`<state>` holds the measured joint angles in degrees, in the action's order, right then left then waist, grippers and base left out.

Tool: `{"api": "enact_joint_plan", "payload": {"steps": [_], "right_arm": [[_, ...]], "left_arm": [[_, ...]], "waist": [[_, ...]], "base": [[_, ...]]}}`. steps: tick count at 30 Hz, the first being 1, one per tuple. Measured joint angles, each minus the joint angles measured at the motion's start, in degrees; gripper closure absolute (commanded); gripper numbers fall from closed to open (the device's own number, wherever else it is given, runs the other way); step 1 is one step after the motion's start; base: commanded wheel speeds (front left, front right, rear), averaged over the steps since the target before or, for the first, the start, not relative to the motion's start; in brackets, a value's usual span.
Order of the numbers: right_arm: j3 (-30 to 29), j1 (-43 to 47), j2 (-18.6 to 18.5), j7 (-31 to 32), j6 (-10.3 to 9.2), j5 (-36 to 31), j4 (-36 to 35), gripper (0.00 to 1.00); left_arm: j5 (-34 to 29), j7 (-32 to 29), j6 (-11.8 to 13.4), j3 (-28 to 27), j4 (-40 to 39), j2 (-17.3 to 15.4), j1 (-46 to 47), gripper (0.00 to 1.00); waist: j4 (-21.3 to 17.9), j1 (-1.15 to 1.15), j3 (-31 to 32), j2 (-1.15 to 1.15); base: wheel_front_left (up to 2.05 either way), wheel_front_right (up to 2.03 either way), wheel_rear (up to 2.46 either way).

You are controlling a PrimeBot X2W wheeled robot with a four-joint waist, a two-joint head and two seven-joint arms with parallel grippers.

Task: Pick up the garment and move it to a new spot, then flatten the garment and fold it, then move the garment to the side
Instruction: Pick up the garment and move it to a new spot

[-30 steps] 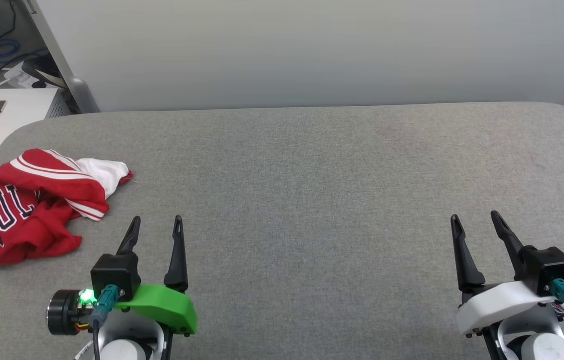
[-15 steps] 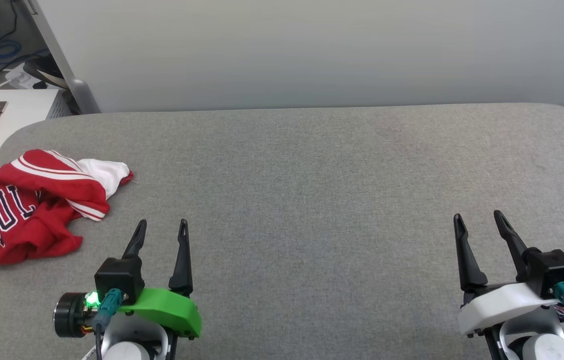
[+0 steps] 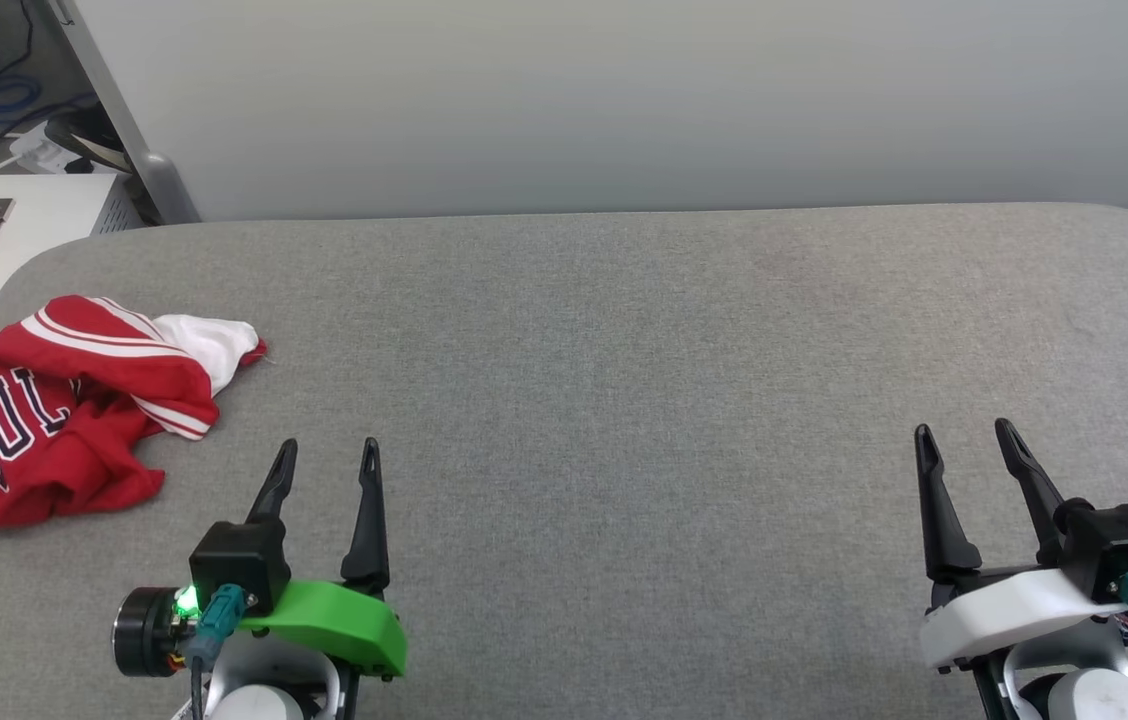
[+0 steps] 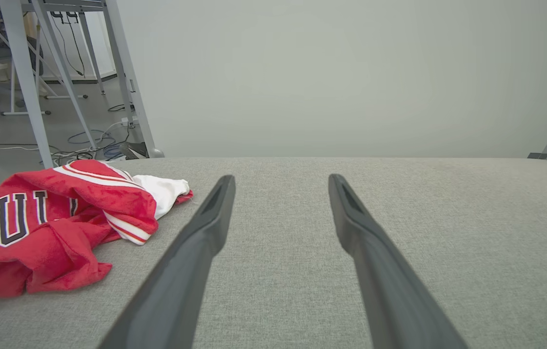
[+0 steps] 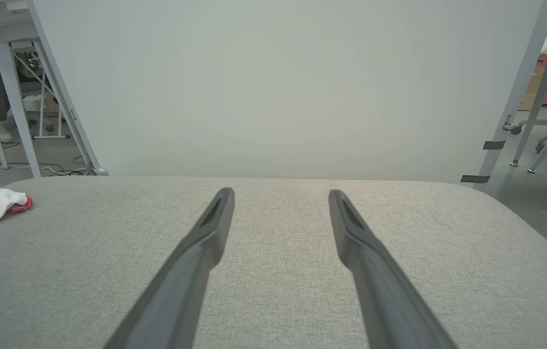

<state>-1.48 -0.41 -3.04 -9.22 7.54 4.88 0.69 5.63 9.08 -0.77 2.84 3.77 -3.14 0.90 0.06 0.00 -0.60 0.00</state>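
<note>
On the left side of the head view, the crumpled red jersey T-shirt lies on the grey table, up and left of the left claw, which is nearer. Both it and the right claw are spread apart, holding nothing

Left pincer: two long dark tapered fingers, mounted on a green shell.
Right pincer: matching dark fingers, mounted on a white shell.
Wrist blocks: black, each fitted with a teal plug.
Lamp: lit green, left wrist.
</note>
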Motion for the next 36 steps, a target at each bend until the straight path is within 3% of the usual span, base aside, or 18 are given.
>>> {"api": "enact_joint_plan", "payload": {"steps": [11,21,32,34,36], "right_arm": [[0.0,0.0,0.0,-1.2,0.0,2.2,0.2,0.0],[1.7,0.0,0.0,-2.3,0.0,3.9,0.0,0.0],[3.6,0.1,0.1,-3.7,0.0,6.1,-0.1,0.0],[4.3,0.1,0.1,-4.4,0.0,7.4,0.0,0.0],[4.6,0.1,0.1,-4.7,0.0,7.7,0.0,0.0]], "left_arm": [[0.9,1.1,0.0,0.5,0.9,0.0,0.0,0.0],[1.6,2.5,0.1,0.8,1.6,0.0,0.0,0.0],[2.4,3.8,0.0,0.8,2.5,0.0,0.0,0.0],[2.4,4.5,-0.3,1.1,2.8,0.0,-0.1,0.0],[2.4,4.7,-0.5,1.0,2.9,0.0,-0.1,0.0]], "waist": [[1.2,0.0,-0.3,0.0],[4.9,0.0,-0.8,0.0],[12.5,0.0,-1.0,0.0],[17.4,0.0,-0.9,0.0],[18.9,0.0,-0.9,0.0]], "base": [[0.0,0.0,0.0],[0.0,0.0,0.0],[0.0,0.0,0.0],[0.0,0.0,0.0],[0.0,0.0,0.0]]}}
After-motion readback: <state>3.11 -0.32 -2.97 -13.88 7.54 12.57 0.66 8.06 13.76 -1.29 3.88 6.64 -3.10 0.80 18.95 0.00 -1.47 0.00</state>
